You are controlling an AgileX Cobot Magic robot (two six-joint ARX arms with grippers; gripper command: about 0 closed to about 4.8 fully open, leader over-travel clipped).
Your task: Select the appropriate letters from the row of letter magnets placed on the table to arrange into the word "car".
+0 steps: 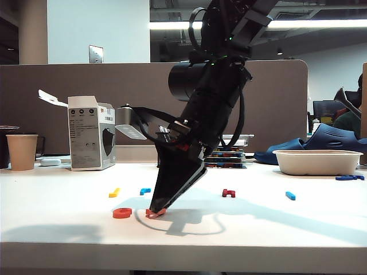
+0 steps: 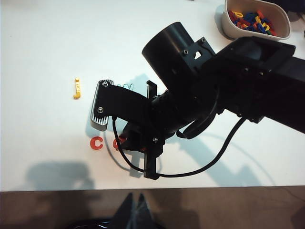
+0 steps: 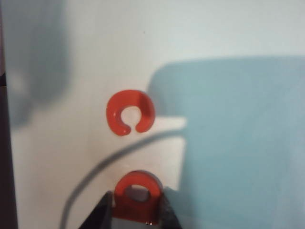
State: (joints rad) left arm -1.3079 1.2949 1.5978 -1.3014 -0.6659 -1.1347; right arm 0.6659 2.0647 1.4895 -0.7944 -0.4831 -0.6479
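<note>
I have the right gripper (image 3: 138, 210) clamped on the orange-red rounded plastic "a" (image 3: 137, 187), lowering it right of the orange-red "c" (image 3: 130, 112) to spell "car" (left gripper (image 2: 135, 205): shut and empty).

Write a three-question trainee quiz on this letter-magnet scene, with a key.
1. True or false: the right gripper is shut on an orange-red letter at the table.
2. Which letter lies beside it? A) the orange-red "c" B) the yellow letter C) the dark red letter
3. Name what holds the spare letters in the left wrist view.

Key: 1 true; 2 A; 3 the white tray.
</note>
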